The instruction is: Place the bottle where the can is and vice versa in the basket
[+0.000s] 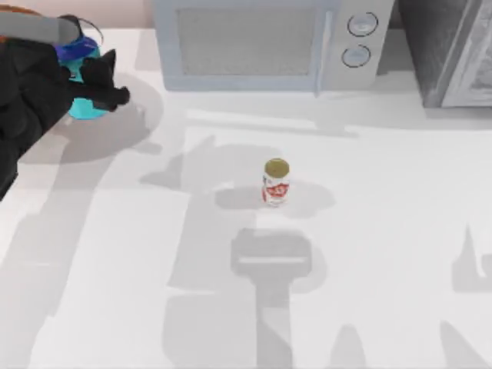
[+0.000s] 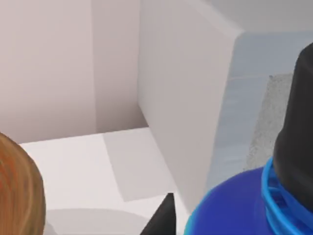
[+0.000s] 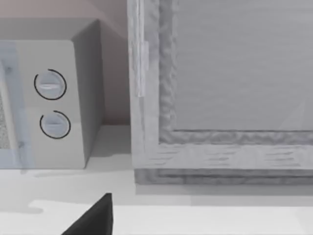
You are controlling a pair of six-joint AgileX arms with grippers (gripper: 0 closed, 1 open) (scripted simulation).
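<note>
Left hand [image 1: 108, 81]: at the counter's far left corner, about 10 o'clock from the can; black fingers sit against the bottle, one dark finger [image 2: 298, 127] pressing on its cap side in the left wrist view. It looks closed on the bottle.
Bottle [image 1: 86, 108]: teal body partly under the left arm, blue cap [image 2: 230, 210] just beside the finger; it lies right at the left hand, touching it, well apart from the can.
Can [image 1: 276, 182]: upright on the bare counter [image 1: 384, 254] near its middle, gold top up, red markings on white; it lies toward 4 o'clock from the left hand, well apart, nothing touching it.
Basket [image 2: 17, 191]: a golden-brown curved edge shows in the left wrist view, near the bottle; an orange sliver sits at the top view's far left corner.
Microwave [image 1: 265, 42]: at 12 o'clock from the can, against the back wall, two dials on its right.
Right hand: a dark fingertip [image 3: 95, 218] shows in the right wrist view, facing the microwave's dials [image 3: 50, 84] and a grey cabinet [image 3: 230, 88]; cannot tell whether it is open or closed.
</note>
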